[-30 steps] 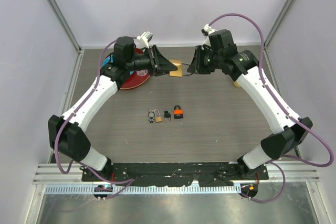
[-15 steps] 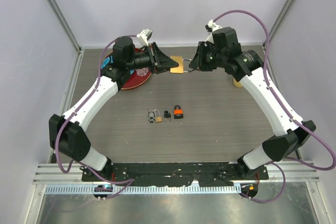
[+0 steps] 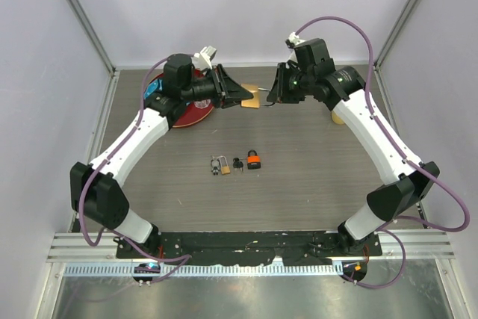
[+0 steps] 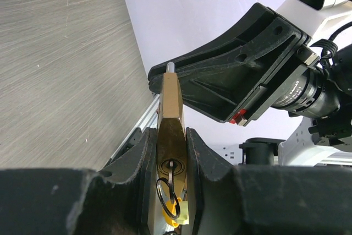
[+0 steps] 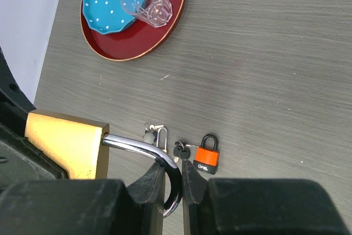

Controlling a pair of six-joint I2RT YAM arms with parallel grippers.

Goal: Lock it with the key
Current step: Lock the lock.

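the brass padlock (image 3: 252,98) is above the table's (image 3: 314,177) far middle, its body clamped in the left gripper (image 3: 244,95), a key (image 4: 171,172) in its keyhole. the right gripper (image 3: 275,98) pinches its shackle (image 5: 137,147) tight.

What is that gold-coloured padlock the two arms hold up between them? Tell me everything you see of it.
The brass padlock is held in the air between the arms. Its blocky, brass-looking body is clamped by the left gripper; the right gripper pinches its curved silvery shackle. A key sits in the keyhole on the bottom face, with a wire ring and a yellow tag hanging from it. Whether the shackle is latched is hidden.
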